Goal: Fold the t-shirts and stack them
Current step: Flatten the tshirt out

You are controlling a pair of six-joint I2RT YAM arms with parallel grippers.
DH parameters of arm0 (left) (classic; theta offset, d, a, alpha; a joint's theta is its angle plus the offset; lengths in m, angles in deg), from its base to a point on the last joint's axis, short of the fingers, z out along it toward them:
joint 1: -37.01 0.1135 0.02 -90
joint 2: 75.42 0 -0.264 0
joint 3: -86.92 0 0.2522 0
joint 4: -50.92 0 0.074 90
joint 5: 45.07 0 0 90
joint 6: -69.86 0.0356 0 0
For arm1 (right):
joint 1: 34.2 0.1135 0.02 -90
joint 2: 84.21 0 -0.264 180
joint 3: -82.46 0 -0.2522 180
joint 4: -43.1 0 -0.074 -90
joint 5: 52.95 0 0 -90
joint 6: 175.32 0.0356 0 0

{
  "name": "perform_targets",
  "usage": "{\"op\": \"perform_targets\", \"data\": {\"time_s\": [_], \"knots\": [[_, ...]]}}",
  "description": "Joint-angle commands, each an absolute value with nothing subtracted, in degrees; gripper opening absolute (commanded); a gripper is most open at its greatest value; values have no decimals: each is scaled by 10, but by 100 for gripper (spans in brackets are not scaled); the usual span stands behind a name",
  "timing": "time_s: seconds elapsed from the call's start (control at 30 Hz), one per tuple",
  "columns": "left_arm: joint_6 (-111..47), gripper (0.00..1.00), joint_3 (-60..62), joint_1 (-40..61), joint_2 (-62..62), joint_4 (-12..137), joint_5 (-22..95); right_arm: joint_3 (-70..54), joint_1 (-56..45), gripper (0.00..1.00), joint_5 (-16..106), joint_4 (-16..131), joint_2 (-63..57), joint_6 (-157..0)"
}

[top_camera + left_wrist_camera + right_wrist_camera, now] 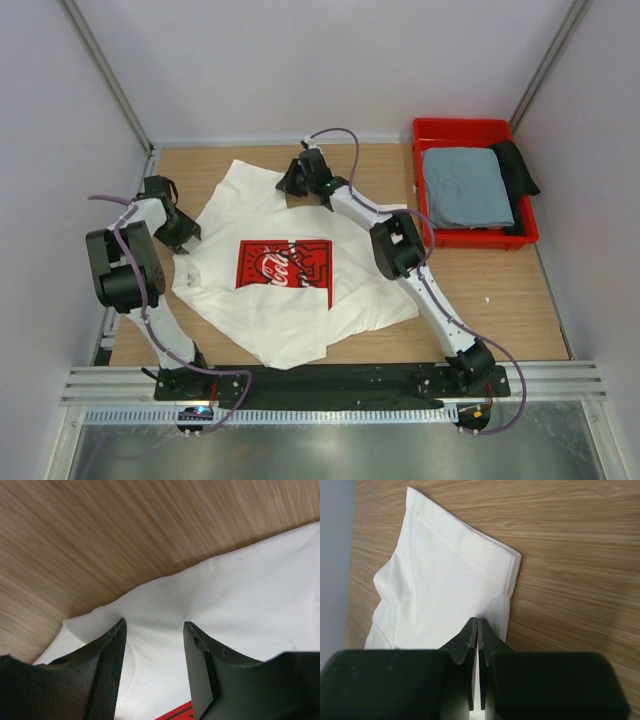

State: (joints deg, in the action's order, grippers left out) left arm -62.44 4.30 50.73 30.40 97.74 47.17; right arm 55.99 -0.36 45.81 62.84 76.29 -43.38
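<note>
The white t-shirt [290, 315] lies spread face up on the wooden table, its red print [285, 265] in the middle. My left gripper [183, 232] is low at the shirt's left edge. In the left wrist view it [154, 625] is open, its jaws astride the white cloth [250, 580] near the collar. My right gripper [292, 180] is at the shirt's top edge. In the right wrist view it [478, 620] is shut on the cloth, with a flat sleeve [440, 580] stretching ahead of it. The grey-blue t-shirt [465, 185] lies folded in the bin.
A red plastic bin [440, 130] stands at the back right, with a dark cloth [515, 165] beside the folded shirt in it. Bare wood [500, 290] shows to the right of the white shirt. Walls close the table on three sides.
</note>
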Motion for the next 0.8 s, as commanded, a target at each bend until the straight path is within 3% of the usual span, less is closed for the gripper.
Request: {"op": "perform_targets", "data": {"time_s": [0.0,0.23,0.4,0.5,0.63,0.77], "knots": [[-593,51,1,524,336,976,516,600,-11,9,458,629,788,-438],[-563,55,-62,526,350,1003,517,644,-30,16,479,603,782,-427],[-579,57,-48,523,269,1008,486,669,-55,21,486,666,732,-386],[-569,58,-48,512,233,1018,477,646,-69,31,496,732,668,-386],[-571,58,-31,476,219,1026,461,584,-79,52,452,848,566,-451],[-570,58,-16,425,220,1032,461,525,-102,63,422,1020,490,-496]]}}
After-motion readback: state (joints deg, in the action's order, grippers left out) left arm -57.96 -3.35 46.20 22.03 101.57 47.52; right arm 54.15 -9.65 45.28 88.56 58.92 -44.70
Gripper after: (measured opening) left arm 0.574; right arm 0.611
